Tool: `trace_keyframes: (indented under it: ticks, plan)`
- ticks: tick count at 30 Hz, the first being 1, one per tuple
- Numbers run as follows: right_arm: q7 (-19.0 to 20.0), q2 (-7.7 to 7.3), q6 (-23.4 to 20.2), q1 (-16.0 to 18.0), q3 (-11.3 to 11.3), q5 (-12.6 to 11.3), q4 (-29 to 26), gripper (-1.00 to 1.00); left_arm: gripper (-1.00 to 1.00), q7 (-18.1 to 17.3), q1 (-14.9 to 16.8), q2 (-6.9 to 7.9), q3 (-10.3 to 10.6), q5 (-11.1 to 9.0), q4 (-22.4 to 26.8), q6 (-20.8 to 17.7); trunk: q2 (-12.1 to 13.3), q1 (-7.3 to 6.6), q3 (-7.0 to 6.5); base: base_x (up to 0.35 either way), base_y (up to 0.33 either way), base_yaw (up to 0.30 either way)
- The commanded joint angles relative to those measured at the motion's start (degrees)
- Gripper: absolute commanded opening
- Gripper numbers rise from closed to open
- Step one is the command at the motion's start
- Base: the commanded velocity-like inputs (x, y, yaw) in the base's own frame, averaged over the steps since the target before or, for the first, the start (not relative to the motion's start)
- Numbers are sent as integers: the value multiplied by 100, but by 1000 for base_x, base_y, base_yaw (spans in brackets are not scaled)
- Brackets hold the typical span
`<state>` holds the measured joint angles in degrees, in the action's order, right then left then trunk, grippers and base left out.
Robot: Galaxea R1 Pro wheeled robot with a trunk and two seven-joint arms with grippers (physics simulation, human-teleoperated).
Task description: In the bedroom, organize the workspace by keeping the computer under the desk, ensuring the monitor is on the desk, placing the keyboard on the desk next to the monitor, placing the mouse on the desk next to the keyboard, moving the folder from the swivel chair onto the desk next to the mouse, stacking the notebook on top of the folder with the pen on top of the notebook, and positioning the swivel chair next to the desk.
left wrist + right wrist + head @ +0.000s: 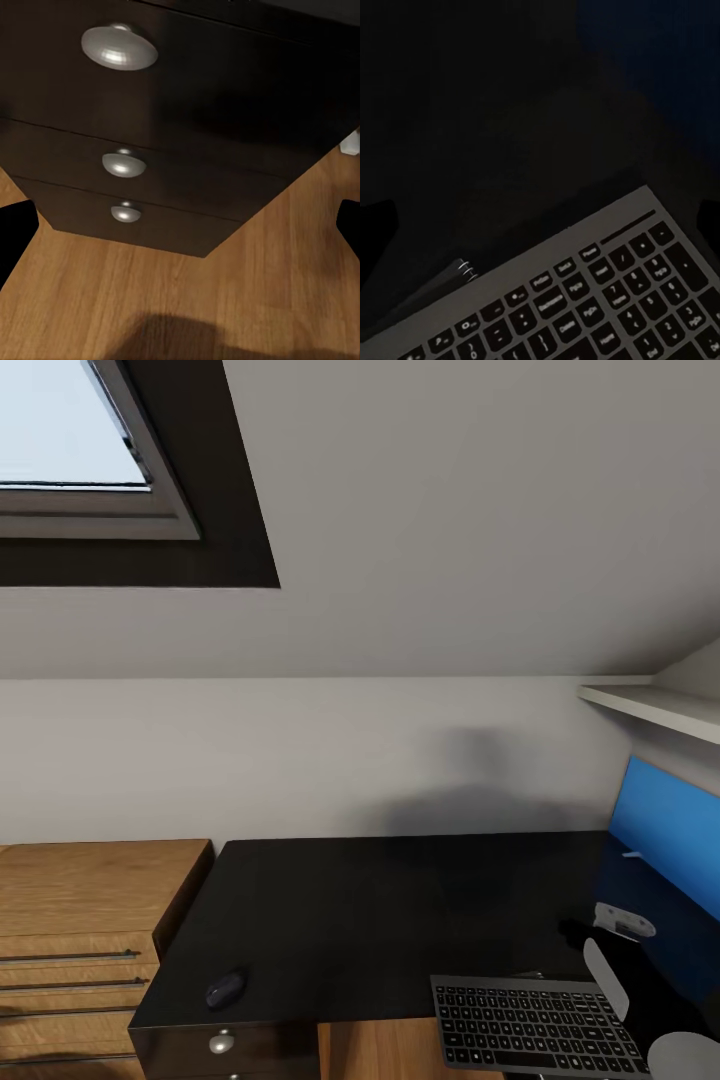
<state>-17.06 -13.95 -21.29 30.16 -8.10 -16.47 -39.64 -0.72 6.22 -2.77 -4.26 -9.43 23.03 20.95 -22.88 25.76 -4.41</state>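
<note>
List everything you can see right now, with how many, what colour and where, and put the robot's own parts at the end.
desk: one, black, against the wall, drawers at its left end
keyboard: one, grey with dark keys, at the desk's front edge, right side
mouse: one, dark, on the desk's front left corner
monitor: one, blue screen, far right of the desk
drawer knobs: three, silver, on the black drawer fronts
wooden dresser: one, brown, left of the desk
window: one, dark frame, upper left
shelf: one, pale, upper right
floor: wood, brown
right arm: white, over the desk's right end
</note>
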Motion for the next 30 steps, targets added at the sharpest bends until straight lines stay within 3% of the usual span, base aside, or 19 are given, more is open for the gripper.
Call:
trace_keyframes:
  ticks: [1, 30]
  plan:
    - [-35, -2, -16, 0, 5, -64, -8, 100, 100, -8, 2, -4, -22, -6, -4, 15, -4, 2, 3, 0, 0, 0]
    - [-83, -32, -53, -1, -18, -49, 227, 100, 100, 2, 2, 20, -43, -6, 24, 10, -4, 2, 3, 0, 0, 0]
